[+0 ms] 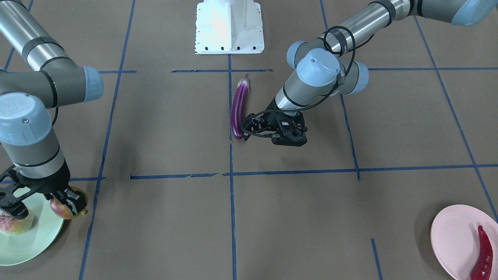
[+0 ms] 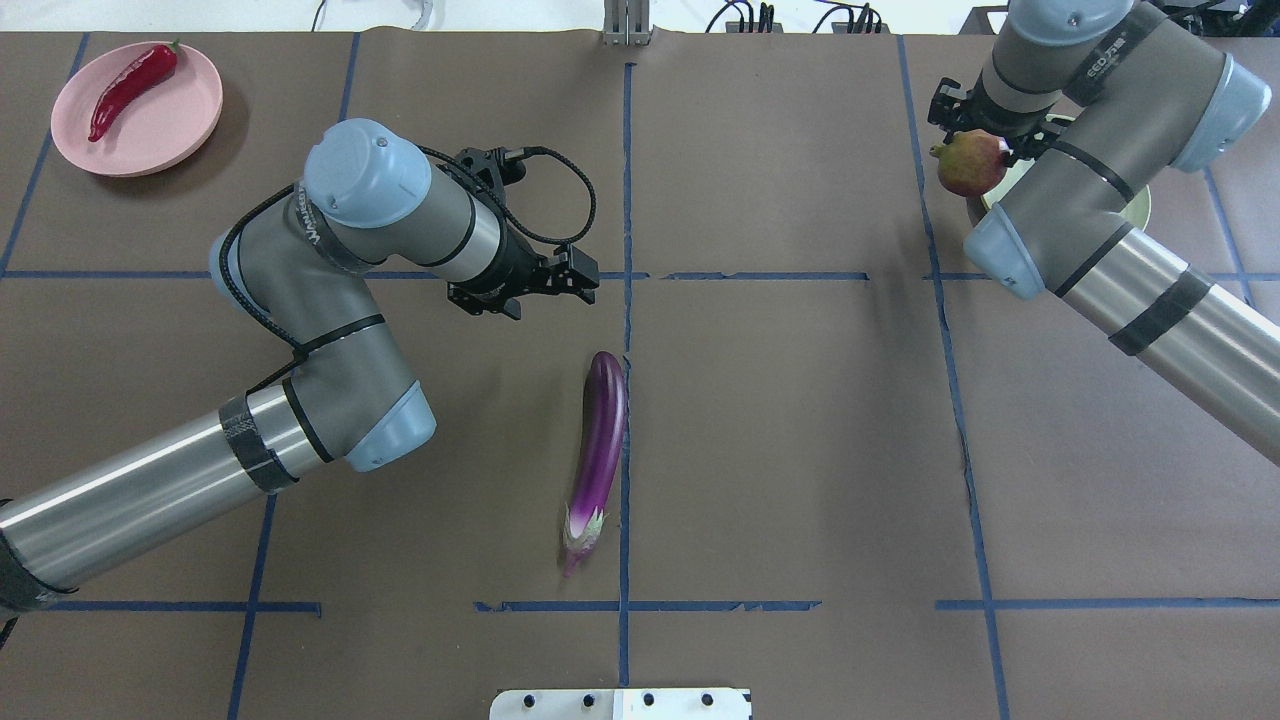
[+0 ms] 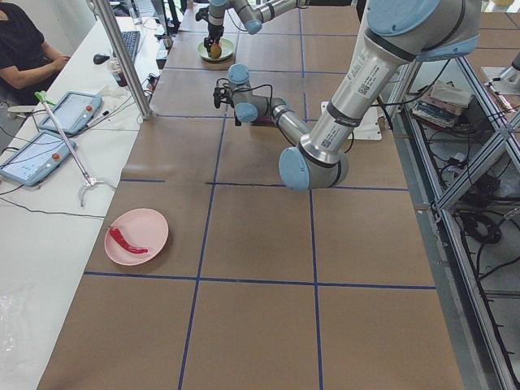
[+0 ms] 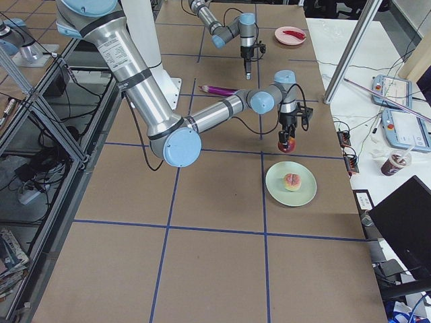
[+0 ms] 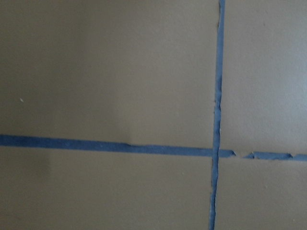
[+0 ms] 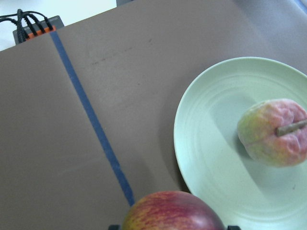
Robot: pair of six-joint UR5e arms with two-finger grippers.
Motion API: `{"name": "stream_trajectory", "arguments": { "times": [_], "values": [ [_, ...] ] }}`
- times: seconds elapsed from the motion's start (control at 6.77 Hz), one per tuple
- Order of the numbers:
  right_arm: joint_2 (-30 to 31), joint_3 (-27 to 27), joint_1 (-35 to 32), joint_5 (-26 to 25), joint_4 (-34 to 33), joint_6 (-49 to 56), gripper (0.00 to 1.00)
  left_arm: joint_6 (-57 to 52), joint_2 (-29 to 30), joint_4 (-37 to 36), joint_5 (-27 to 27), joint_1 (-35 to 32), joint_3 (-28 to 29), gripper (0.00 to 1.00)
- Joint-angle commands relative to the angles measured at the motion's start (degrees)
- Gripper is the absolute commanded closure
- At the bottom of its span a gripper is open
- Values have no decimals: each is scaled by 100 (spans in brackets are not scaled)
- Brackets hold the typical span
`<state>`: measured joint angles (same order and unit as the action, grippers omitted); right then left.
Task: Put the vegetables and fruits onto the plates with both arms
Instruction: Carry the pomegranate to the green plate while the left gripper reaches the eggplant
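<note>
Right end effector [image 2: 978, 140] tight on round, mottled red-yellow fruit [image 2: 968, 167] with small nub

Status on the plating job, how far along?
Done: chili on the pink plate, peach on the green plate. In hand: right gripper holds the red-yellow fruit beside the green plate. To do: eggplant lies on the table, left gripper empty near its rounded tip.
</note>
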<state>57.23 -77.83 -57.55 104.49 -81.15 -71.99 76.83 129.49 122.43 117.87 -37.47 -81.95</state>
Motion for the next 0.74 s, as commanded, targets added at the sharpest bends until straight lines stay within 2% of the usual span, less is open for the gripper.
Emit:
{"name": "stream_trajectory", "arguments": {
  "times": [0.0,0.3,0.44,0.59],
  "values": [
    [34,549,-343,-16,346,517,100,8,6,0,-10,143,-57,0],
    [252,541,-415,10,363,844,99,16,41,-52,-27,328,-128,0],
    [271,532,-398,10,363,801,99,17,7,-279,-741,607,-293,0],
    [263,532,-363,27,363,775,95,-44,41,-1030,-1496,1097,-626,0]
  ]
}}
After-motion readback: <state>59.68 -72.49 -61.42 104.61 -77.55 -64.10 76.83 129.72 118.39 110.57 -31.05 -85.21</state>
